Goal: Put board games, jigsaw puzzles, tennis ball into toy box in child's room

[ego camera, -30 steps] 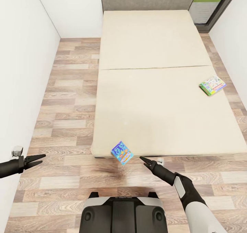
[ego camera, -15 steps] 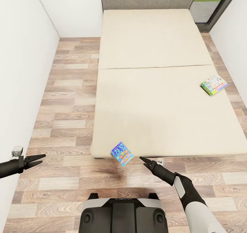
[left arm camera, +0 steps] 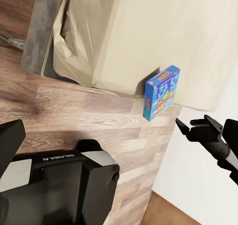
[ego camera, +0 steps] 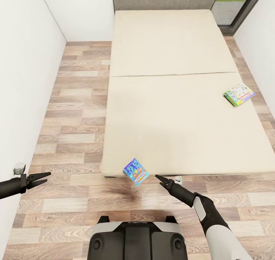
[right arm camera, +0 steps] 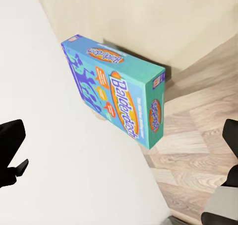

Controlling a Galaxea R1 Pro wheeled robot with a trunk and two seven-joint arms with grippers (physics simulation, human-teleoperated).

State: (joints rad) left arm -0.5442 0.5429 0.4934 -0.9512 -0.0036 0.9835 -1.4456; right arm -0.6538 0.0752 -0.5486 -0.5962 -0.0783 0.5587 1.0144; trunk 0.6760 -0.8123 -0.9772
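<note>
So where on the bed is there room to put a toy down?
Most of the bed is bare: the whole half by the headboard, and the middle between the blue box at the foot edge and the green-edged box by the far side. Only those two spots are taken.

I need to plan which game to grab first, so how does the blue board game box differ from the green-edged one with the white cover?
The blue board game box sits at the near edge of the beige bed, tilted and leaning off it above the wood floor. The green-edged, white-covered box lies flat on the mattress, far over at the right edge. The blue one is close to the right gripper; the green-edged one is well away from it. Both are small flat boxes, ungripped.
</note>
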